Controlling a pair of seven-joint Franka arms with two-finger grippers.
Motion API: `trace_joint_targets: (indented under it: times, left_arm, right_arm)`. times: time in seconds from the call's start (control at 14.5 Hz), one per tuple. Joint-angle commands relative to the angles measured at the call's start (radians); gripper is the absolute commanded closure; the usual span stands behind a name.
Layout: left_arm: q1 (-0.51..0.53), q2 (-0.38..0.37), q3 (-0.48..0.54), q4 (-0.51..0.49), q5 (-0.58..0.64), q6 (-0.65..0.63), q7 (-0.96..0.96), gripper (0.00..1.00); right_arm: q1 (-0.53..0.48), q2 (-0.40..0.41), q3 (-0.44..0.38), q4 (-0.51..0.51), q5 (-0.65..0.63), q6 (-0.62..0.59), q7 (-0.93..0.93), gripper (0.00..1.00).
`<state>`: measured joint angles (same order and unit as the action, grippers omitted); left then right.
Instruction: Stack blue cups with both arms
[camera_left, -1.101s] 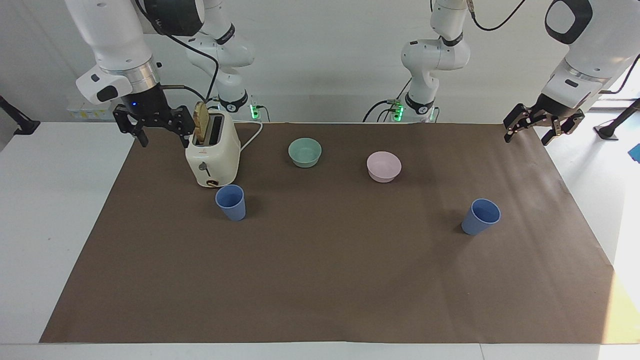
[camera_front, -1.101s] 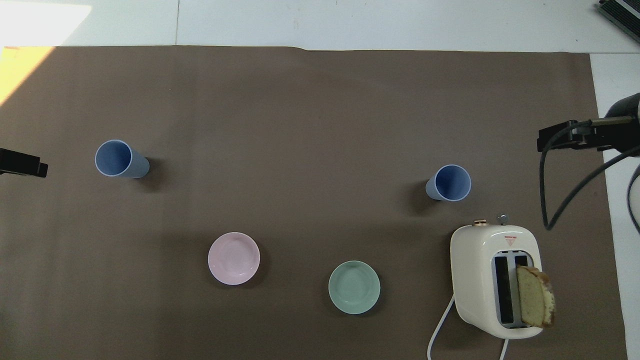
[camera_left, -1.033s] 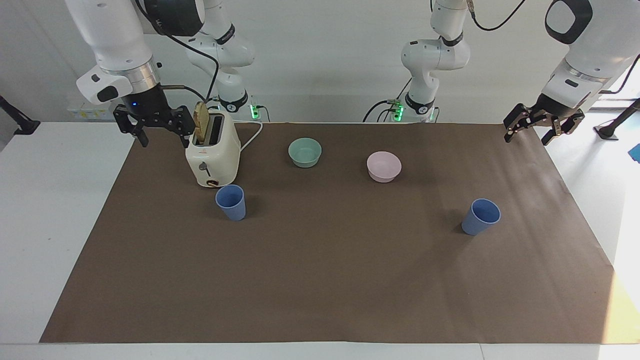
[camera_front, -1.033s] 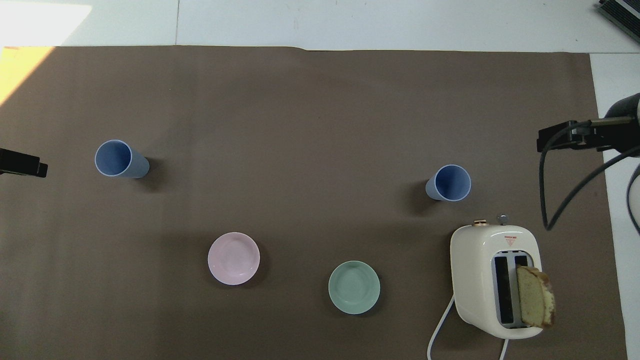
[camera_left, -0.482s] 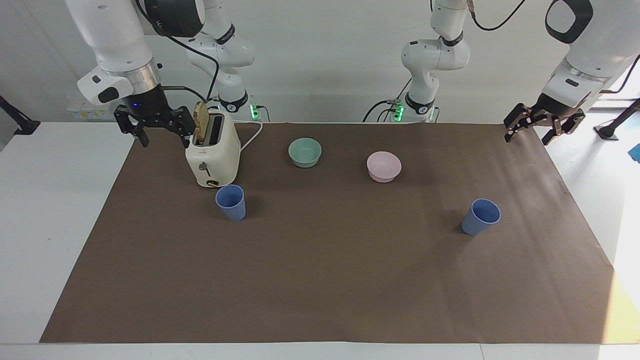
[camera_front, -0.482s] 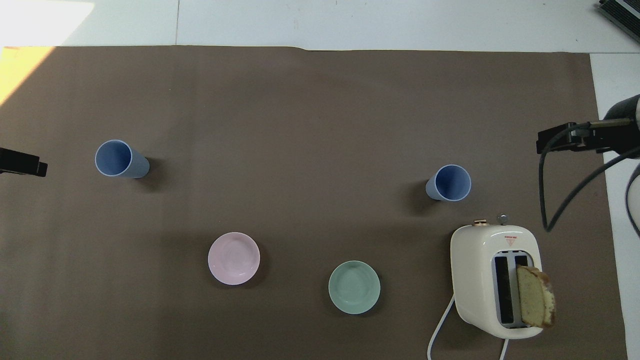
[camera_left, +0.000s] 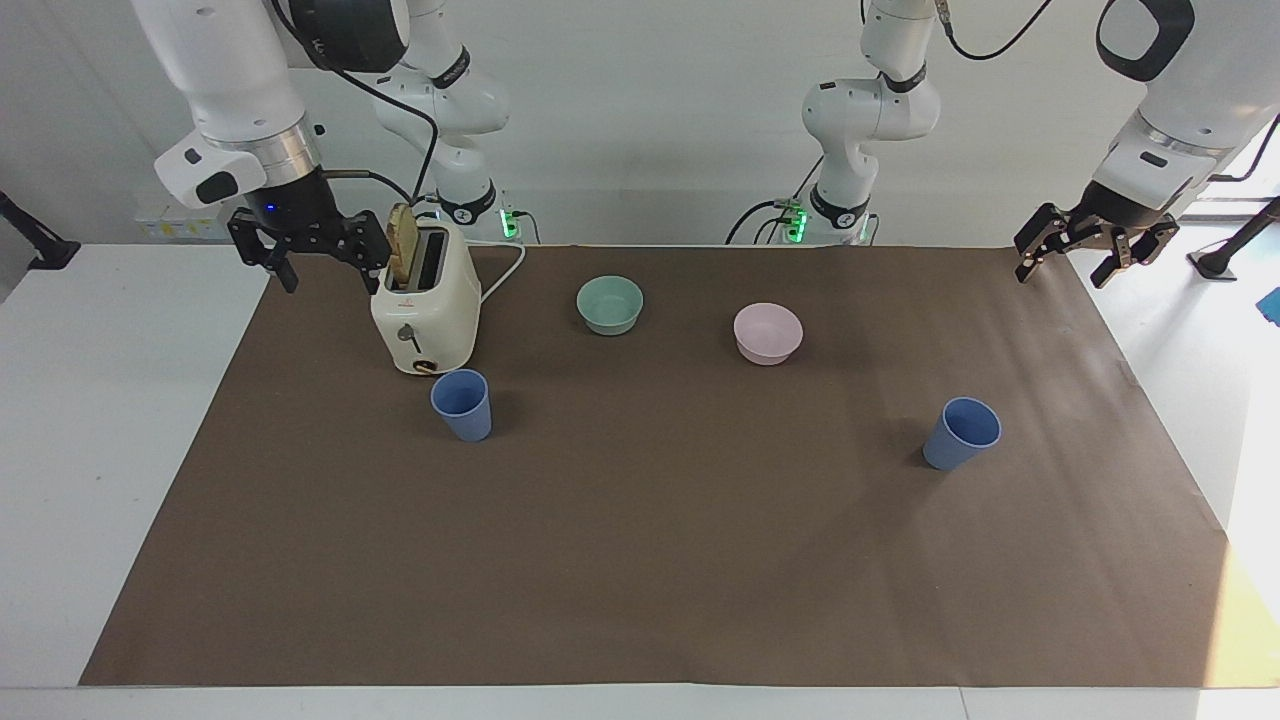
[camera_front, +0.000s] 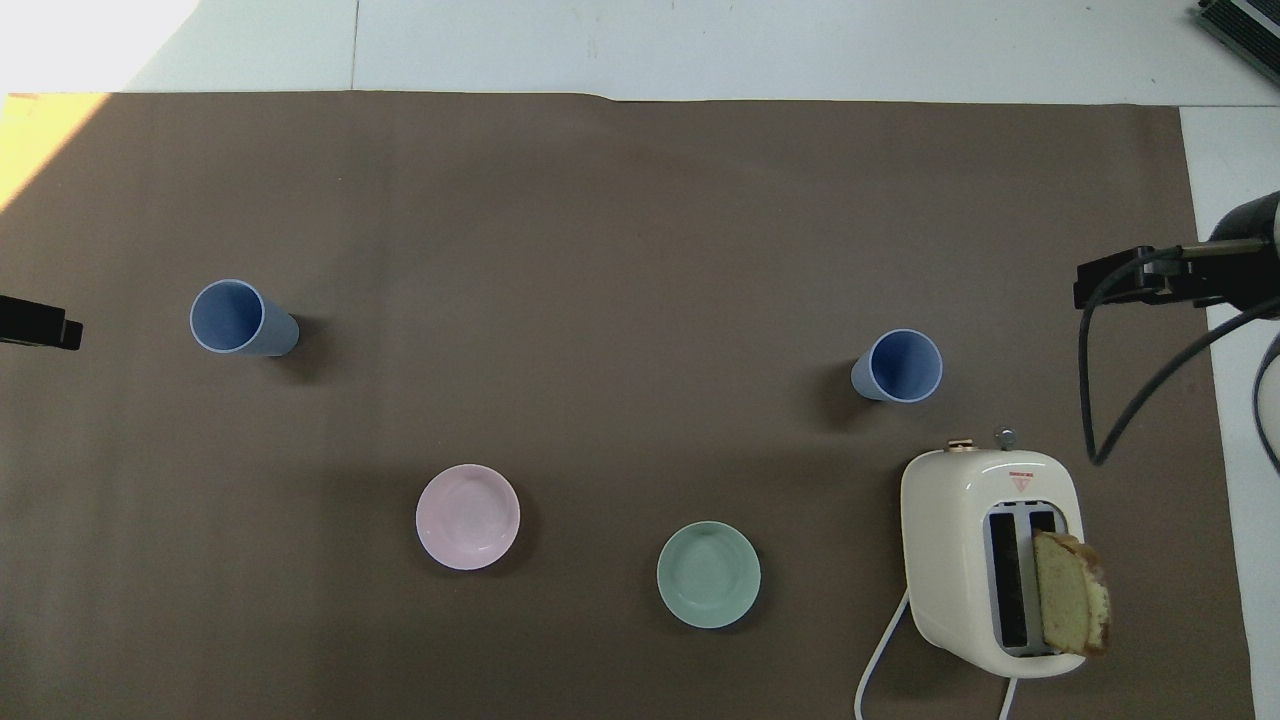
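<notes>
Two blue cups are standing upright on the brown mat (camera_left: 640, 560) that is covering the bench (camera_left: 90, 400), well apart from each other. The first blue cup (camera_left: 462, 404) is sitting toward the right arm's end of the bench, just beside the front of the cream toaster (camera_left: 425, 305) and farther from the robots than it. The second blue cup (camera_left: 962, 432) is sitting toward the left arm's end — open side up, with nothing touching it. In the overhead view the same two cups are showing as open blue circles, the first blue cup (camera_front: 897, 366) near the toaster (camera_front: 990, 555) and the second blue cup (camera_front: 243, 318) alone on bare mat.

The right tool (camera_left: 310, 262) is hanging in the air beside the toaster, over the mat's edge at the right arm's end; its fingers are standing spread apart and are gripping nothing. The left tool (camera_left: 1088, 255) is hanging over the mat's side at the left arm's end, about as far from the robots as the cups — its fingers are likewise spread and empty. Neither tool is touching a cup.

A slice of bread (camera_left: 403, 243) is sticking up out of the toaster's slot. A teal-green bowl (camera_left: 610, 304) and a pink bowl (camera_left: 768, 332) are resting on the mat between the two arms' ends, both nearer to the robots than the cups. Two smaller white arms with green lights at their bases are standing at the robots' edge of the bench.
</notes>
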<state>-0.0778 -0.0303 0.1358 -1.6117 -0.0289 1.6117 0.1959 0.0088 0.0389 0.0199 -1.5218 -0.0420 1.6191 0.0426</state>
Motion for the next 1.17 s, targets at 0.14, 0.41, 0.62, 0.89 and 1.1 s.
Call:
trace_joint_targets:
  times: [0.14,0.41,0.62,0.89,1.1]
  left_arm:
    - [-0.008,-0.005,0.002,0.013,-0.002,-0.027,-0.01,0.0]
    - [-0.011,-0.005,0.002,0.007,-0.002,-0.001,0.002,0.0]
    - [-0.005,-0.007,0.002,0.006,-0.002,0.004,0.005,0.0]
    - [-0.007,-0.007,0.002,0.003,-0.003,0.022,0.011,0.0]
    - [-0.007,-0.007,0.002,-0.002,-0.003,0.033,0.011,0.0]
  right_arm:
    - [0.002,-0.025,-0.006,-0.034,0.002,0.024,-0.018,0.0]
    - [0.002,-0.025,-0.008,-0.034,0.002,0.025,-0.017,0.0]
    - [0.0,-0.025,-0.008,-0.032,0.004,0.025,-0.015,0.0]
    - [0.0,-0.024,-0.008,-0.032,0.004,0.03,-0.016,0.0]
    - [0.0,-0.024,-0.008,-0.032,0.004,0.028,-0.017,0.0]
